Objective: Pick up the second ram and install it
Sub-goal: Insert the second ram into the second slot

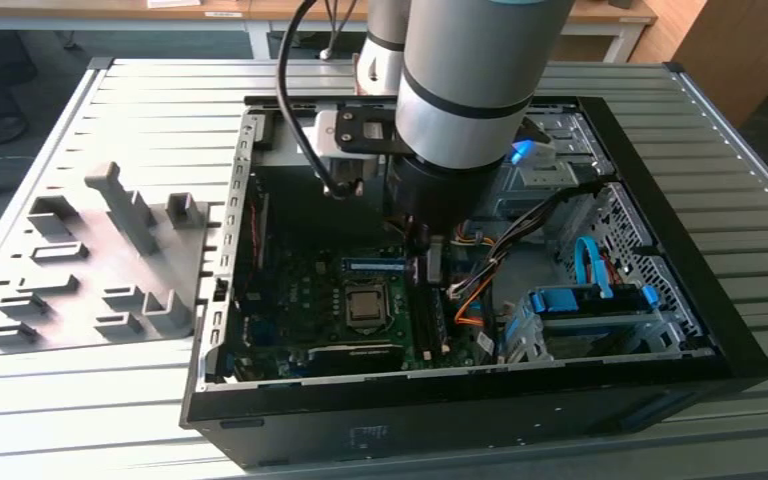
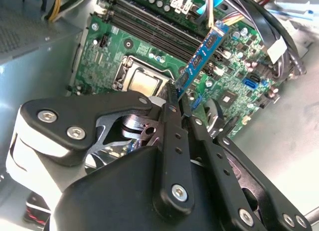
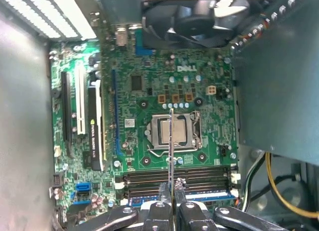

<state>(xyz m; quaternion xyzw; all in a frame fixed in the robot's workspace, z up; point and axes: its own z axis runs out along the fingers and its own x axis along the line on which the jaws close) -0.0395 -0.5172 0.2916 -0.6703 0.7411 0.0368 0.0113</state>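
Exterior view: arm is down inside the open PC case [image 1: 651, 380] on the slatted table [image 1: 117, 400], with the gripper [image 1: 430, 262] low over the motherboard [image 1: 304, 300]. The gray holder tray [image 1: 91, 270] sits on the exterior view's left, well apart from the case. I can't make out the stick itself from here. Second wrist view: gripper [image 2: 178, 104] is clamped narrow on the second ram [image 2: 202, 54]. It has the middle of the stick, and the rest pokes out lengthwise past the fingertips [image 2: 169, 116] on both sides, blue label showing, tilted over the board. It's near the memory slots [image 2: 149, 22] but not in one, afaict. First wrist view: the stick [image 3: 171, 141] shows edge-on as a thin line running out from the gripper [image 3: 171, 193], crossing over the slots [image 3: 149, 177] and the processor socket [image 3: 182, 130]. There's a blue strip in the slot row nearest the fingers, maybe a stick already in, can't tell. My read: pickup is done, and I'm mid carry/approach on the install step. Seating calls for the stick's contact edge parallel to a free slot, notch matched, latches open, then a straight press w/o side load. Cables and the fan [image 3: 199, 17] sit close by, so clearance is tight.
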